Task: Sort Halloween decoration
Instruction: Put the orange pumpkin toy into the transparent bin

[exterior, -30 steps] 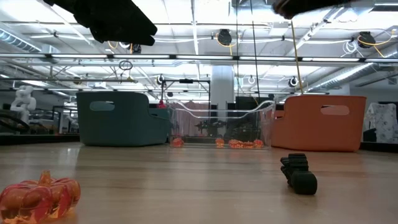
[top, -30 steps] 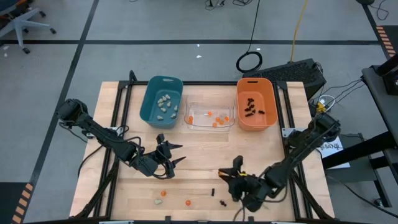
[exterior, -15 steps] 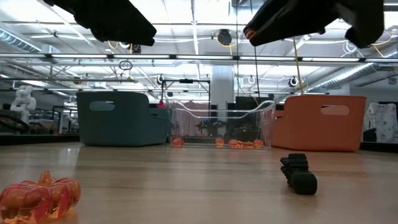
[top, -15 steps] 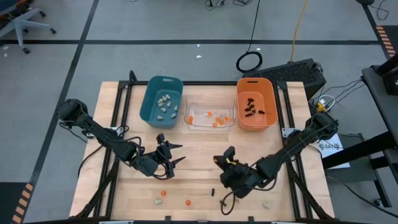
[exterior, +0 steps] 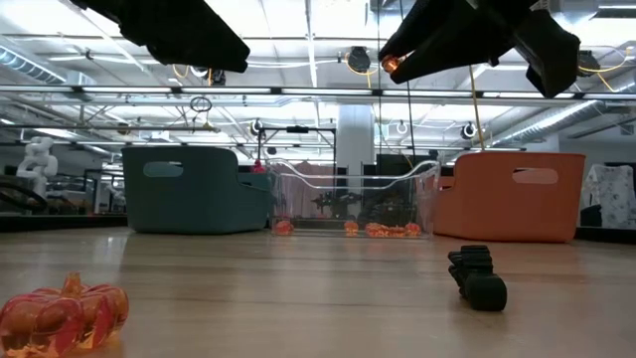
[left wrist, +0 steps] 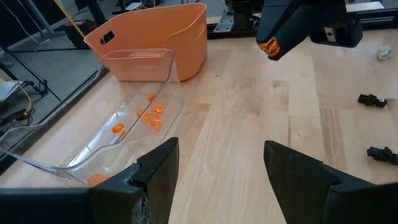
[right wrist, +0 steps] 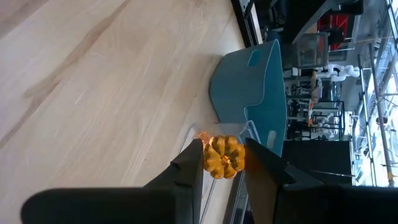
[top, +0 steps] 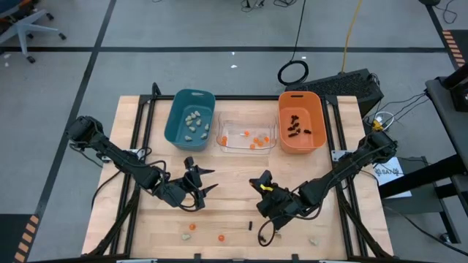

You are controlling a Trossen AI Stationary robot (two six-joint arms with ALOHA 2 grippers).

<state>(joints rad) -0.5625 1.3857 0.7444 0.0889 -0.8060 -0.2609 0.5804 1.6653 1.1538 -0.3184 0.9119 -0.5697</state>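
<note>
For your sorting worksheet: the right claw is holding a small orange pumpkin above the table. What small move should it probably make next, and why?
Probably carry it on toward the clear bin. The right claw is shut on the orange pumpkin and hangs over bare table short of the bins. The clear bin already holds other small orange pieces; the teal bin holds pale lumps, the orange bin black ones.

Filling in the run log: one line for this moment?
right hand: shut on orange pumpkin, above table | left hand: open, empty, idle | clear bin: holds orange pieces
</note>
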